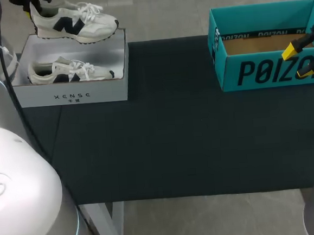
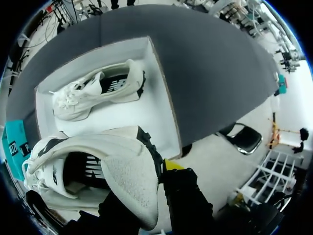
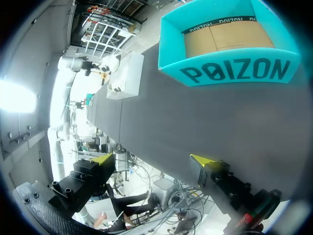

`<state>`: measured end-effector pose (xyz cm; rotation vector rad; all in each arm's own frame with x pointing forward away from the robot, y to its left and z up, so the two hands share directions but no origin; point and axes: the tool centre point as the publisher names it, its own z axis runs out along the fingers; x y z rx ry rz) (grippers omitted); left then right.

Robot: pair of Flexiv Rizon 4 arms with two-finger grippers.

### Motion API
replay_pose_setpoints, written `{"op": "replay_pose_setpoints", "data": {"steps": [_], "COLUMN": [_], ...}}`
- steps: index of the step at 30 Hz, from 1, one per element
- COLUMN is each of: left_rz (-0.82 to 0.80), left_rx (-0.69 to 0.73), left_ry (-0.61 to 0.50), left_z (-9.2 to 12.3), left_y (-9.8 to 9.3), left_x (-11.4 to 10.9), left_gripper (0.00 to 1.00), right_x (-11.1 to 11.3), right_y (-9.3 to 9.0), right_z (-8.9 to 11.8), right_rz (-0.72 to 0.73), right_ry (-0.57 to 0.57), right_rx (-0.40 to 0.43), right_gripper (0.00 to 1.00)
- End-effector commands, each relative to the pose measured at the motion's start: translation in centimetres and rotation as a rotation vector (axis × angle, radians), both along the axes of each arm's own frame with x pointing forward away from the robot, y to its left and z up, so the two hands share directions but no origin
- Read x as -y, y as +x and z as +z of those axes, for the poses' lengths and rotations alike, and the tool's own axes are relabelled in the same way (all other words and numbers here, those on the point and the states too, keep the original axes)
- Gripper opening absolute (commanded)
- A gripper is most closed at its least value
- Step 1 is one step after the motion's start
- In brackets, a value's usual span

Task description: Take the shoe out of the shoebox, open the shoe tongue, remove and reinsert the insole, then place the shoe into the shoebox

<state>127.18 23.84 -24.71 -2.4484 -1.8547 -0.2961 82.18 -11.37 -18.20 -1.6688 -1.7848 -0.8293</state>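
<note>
The shoe [image 2: 98,166] is showing white, grainy knit fabric at the heel, a dark trim along the collar, a dark logo on the side and white laces. The table [image 1: 175,138] is wearing a dark, matte cloth with a soft look. The white box [image 1: 73,91] is rectangular, with smooth, stiff walls. The teal box [image 1: 267,68] is rectangular too and is made of cardboard.

In the white box, 1 second shoe [image 1: 69,71] is standing upright on its sole, with the laces pointing toward the middle of the table. The teal box is standing at the other end of the table, well apart from the white one, and is showing its bare brown cardboard floor.

The left pincer [image 2: 151,186] is gripping the shoe at the heel: 1 finger with a yellow tip is pressing on the outside of the heel, and the other finger is passing under the fabric, where its tip is hidden. The shoe is hanging in the air above the far edge of the white box, with its toe pointing away from the pincer. The right pincer [image 3: 152,159] is hovering just in front of the teal box with its 2 fingers spread wide and holding nothing.
</note>
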Motion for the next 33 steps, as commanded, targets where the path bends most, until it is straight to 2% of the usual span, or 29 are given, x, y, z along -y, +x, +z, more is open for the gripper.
{"op": "replay_pose_setpoints", "data": {"steps": [1,9,19,28,33], "left_rz": [0.094,0.082,0.033,0.086,0.107], "left_rx": [-0.034,-0.098,-0.157,-0.182,-0.220], "left_ry": [-0.029,-0.026,0.002,0.026,0.018], "left_z": [-1.6,-3.3,-5.1,-7.2,-8.8], "left_y": [1.6,1.7,1.0,1.0,0.5], "left_x": [-0.2,0.0,-1.6,-2.7,-2.5], "left_gripper": [0.00,0.00,0.00,0.00,0.00], "right_x": [0.0,0.0,0.0,0.0,0.0], "right_y": [0.0,0.0,0.0,0.0,0.0], "right_z": [0.0,0.0,0.0,0.0,0.0], "right_rz": [0.001,0.001,0.001,0.001,0.001], "right_ry": [-0.003,-0.003,-0.003,-0.003,-0.003], "right_rx": [-0.001,-0.001,-0.001,-0.001,-0.001], "right_gripper": [1.00,1.00,1.00,1.00,1.00]}}
